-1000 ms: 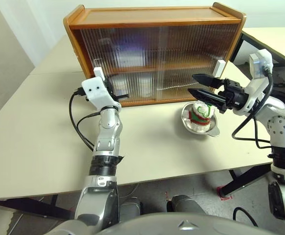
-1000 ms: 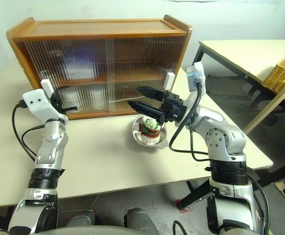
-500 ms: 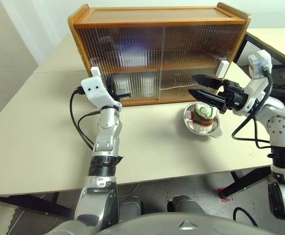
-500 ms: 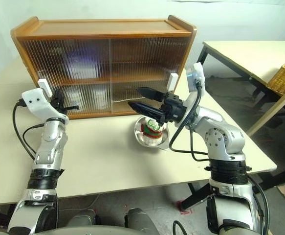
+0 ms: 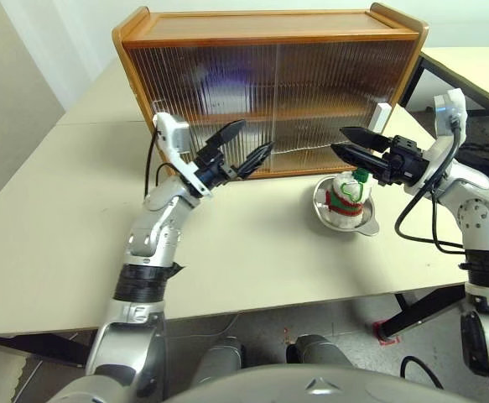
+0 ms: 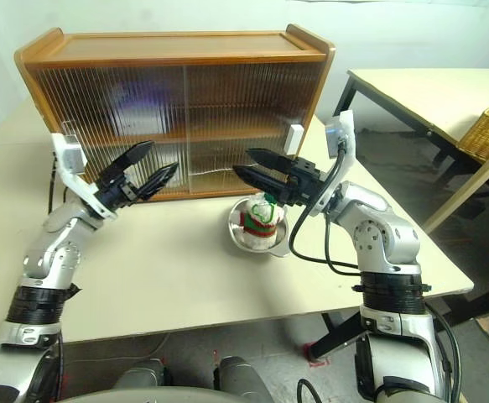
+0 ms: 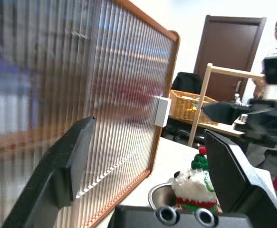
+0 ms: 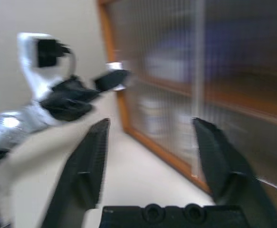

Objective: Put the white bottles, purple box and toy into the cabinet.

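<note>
White toy (image 5: 345,198) below right gripper (image 5: 341,142)

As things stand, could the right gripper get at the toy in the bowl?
Probably yes: the right gripper hangs open just above the toy, which sits uncovered in the metal bowl, nothing between them.

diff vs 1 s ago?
The left gripper let go of the cabinet's left white handle, swung right along the front of the doors and opened wide, holding nothing. The right gripper's fingers narrowed but remain apart, above the toy. Unchanged: toy in the metal bowl on the table, doors closed.
</note>
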`<state>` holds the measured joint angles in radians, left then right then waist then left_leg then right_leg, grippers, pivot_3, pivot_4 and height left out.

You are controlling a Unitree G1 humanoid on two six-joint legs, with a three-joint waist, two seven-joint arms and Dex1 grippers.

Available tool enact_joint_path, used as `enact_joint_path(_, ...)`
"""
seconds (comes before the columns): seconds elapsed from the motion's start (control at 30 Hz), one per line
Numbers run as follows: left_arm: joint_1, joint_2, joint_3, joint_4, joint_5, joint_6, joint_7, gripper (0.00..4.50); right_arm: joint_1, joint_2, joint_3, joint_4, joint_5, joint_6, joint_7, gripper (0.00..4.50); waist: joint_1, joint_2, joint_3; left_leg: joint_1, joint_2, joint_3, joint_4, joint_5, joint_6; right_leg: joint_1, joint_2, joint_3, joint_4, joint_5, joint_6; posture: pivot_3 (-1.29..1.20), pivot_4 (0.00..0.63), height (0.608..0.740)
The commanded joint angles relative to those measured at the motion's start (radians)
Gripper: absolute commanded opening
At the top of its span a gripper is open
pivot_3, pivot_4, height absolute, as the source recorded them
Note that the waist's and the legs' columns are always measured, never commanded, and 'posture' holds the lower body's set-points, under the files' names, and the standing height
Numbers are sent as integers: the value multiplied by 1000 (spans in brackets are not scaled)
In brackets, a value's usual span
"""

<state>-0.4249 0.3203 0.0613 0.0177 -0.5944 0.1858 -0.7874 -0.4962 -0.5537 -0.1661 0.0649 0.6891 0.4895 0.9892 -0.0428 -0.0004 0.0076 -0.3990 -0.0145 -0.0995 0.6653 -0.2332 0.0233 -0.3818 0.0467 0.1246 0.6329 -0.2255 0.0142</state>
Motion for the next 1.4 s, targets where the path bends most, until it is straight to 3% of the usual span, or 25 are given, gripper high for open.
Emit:
enact_joint_path(0.03, 25, 53, 43, -50, -86, 76, -80, 4500, 4, -9, -22, 87, -78, -83, -32, 1933, -1, 0, 0, 0, 0, 0, 0, 0, 0, -1, 0, 0, 0, 0, 0, -83, 0, 740)
enact_joint_path(0.2, 64, 102, 63, -95, -133, 142, -131, 4500, -47, -12, -25, 235, -191, -177, -128, 20, -2, 1, 0, -2, 1, 0, -2, 1, 1, -3, -3, 0, 0, 2, -4, -78, 0, 740)
enact_joint_path(0.5, 100, 125, 85, -135, -160, 177, -142, 4500, -177, -19, 1, 500, -364, -281, -258, 20, -1, 2, 0, -4, 3, 0, -6, 1, 2, -7, -4, 0, 0, 4, -7, -55, 0, 740)
enact_joint_path(0.83, 105, 112, 88, -134, -154, 167, -138, 4500, -265, -41, -29, 649, -427, -309, -350, 20, 3, 2, 0, -4, 3, 0, -6, 1, 2, -7, -4, 0, 0, 3, -7, -48, 0, 740)
enact_joint_path(1.4, 105, 89, 76, -127, -137, 156, -138, 4500, -330, -34, -19, 600, -429, -230, -397, 20, 4, 3, 0, -4, 4, 0, -7, 1, 2, -7, -4, 0, 0, 3, -7, -50, 0, 740)
